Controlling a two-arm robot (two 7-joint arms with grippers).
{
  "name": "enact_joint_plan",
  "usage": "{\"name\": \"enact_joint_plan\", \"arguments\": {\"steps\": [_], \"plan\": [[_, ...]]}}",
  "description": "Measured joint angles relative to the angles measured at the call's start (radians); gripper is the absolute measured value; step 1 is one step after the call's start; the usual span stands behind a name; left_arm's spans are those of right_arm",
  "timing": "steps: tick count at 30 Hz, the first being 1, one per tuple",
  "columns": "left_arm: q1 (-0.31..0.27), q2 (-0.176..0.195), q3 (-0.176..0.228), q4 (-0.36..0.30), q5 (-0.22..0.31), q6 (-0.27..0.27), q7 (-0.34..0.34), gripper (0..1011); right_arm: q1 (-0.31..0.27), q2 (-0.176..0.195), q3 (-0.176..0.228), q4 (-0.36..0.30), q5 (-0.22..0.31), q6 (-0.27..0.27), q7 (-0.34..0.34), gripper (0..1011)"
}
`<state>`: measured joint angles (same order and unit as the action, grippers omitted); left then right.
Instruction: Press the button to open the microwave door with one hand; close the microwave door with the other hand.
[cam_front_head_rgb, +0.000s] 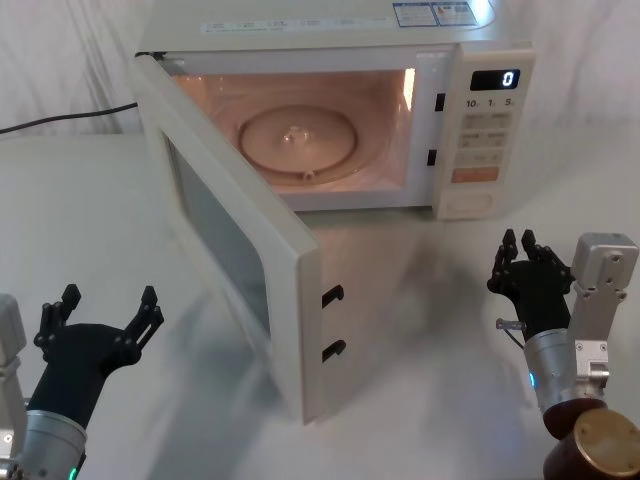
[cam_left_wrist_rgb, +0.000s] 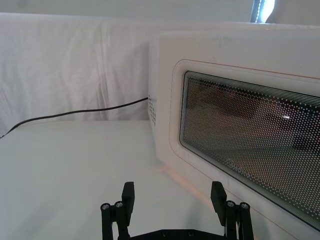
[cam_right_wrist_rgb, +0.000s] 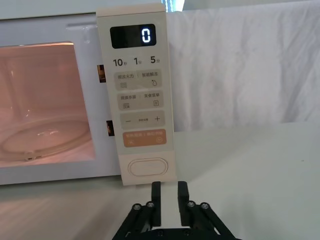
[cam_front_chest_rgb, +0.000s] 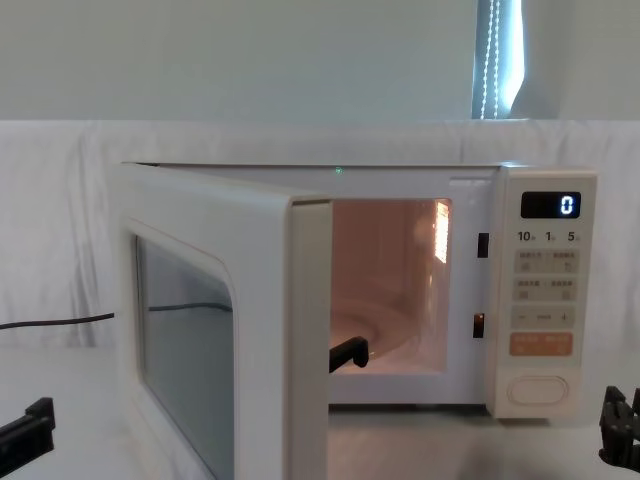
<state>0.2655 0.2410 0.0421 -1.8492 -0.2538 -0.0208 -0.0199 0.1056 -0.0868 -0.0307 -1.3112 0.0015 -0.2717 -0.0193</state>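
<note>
The microwave door (cam_front_head_rgb: 235, 255) stands swung wide open toward the robot, hinged at the left side of the oven, with its two black latch hooks (cam_front_head_rgb: 333, 322) facing right along its free edge. The lit cavity is exposed, with the glass turntable (cam_front_head_rgb: 297, 140) inside. The control panel (cam_front_head_rgb: 482, 130) sits at the oven's right end; its display (cam_right_wrist_rgb: 133, 36) reads 0.

The button (cam_right_wrist_rgb: 147, 168), a blank cream pill shape, lies at the bottom of the panel, directly below the orange key (cam_right_wrist_rgb: 144, 139).

The right pincer (cam_front_head_rgb: 523, 262) hovers above the desk (cam_front_head_rgb: 430, 330) in front of the panel, apart from the button and lower than it. Its fingers (cam_right_wrist_rgb: 156, 192) stand nearly together with a narrow gap, gripping nothing.

The left pincer (cam_front_head_rgb: 105, 308) is held low at the left, facing the outer side of the door and clear of it. Its fingers (cam_left_wrist_rgb: 128, 194) are spread wide and hold nothing.

A black power cord (cam_left_wrist_rgb: 75, 114) runs across the desk behind the oven on the left.
</note>
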Motion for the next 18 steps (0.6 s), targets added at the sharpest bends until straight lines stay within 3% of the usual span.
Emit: {"name": "enact_joint_plan", "arguments": {"steps": [5,8,15,18], "plan": [[0.000,0.000,0.000,0.000,0.000,0.000,0.000,1001,0.000,0.000,0.000,0.000,0.000,0.001,0.000,363],[0.000,0.000,0.000,0.000,0.000,0.000,0.000,1001,0.000,0.000,-0.001,0.000,0.000,0.001,0.000,522],[0.000,0.000,0.000,0.000,0.000,0.000,0.000,1001,0.000,0.000,-0.001,0.000,0.000,0.002,0.000,699],[0.000,0.000,0.000,0.000,0.000,0.000,0.000,1001,0.000,0.000,-0.001,0.000,0.000,0.002,0.000,827]]}}
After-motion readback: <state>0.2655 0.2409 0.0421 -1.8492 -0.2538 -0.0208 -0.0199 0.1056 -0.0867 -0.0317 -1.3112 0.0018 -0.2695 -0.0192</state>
